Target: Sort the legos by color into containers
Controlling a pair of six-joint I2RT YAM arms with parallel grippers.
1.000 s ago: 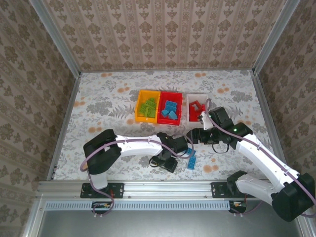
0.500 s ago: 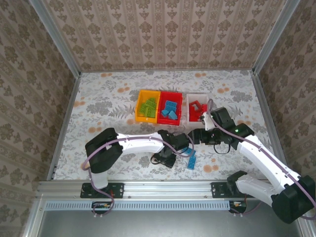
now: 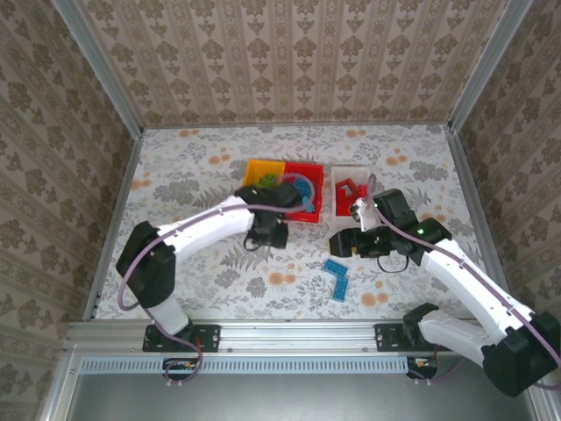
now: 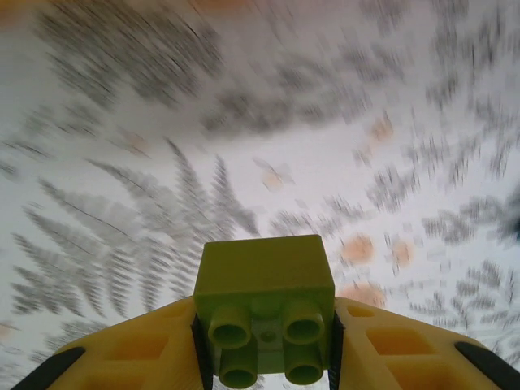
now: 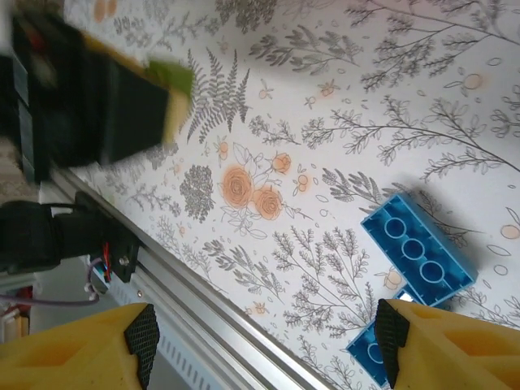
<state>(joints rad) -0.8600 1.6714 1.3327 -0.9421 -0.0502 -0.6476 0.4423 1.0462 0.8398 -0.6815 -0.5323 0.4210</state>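
"What is your left pincer [image 4: 265,329] doing?"

"It is clamped on an olive green brick [image 4: 264,280] — a glossy, squarish plastic block, its top with four round hollow studs turned toward my wrist camera. My yellow fingers [image 4: 142,345] press its two sides. It hangs over the desk [image 4: 122,122], a white surface printed with grey ferns and orange blooms, all smeared with blur there."

"And from above?"

"There the same pincer is a dark lump just on the near side of the bins, and the brick is too small to make out. The three bins stand in a row, rectangular and open-topped. The orange-yellow bin [image 3: 256,167], with green pieces [image 3: 265,181] in it, lies partly under my arm. Beside it is the red bin [image 3: 316,172] with blue bricks [image 3: 302,189], then the white bin [image 3: 355,168] with red bricks [image 3: 346,189]."

"The right pincer [image 5: 264,345]?"

"Its jaws stand apart, gripping nothing — the yellow fingertips sit in the two lower corners of its own view. Two long blue legos [image 5: 418,253] lie flat on the desk with their studs down, close together; I cannot tell whether they touch. That camera also catches my left pincer, blurred, with a green edge poking out. The overhead view lacks such detail."
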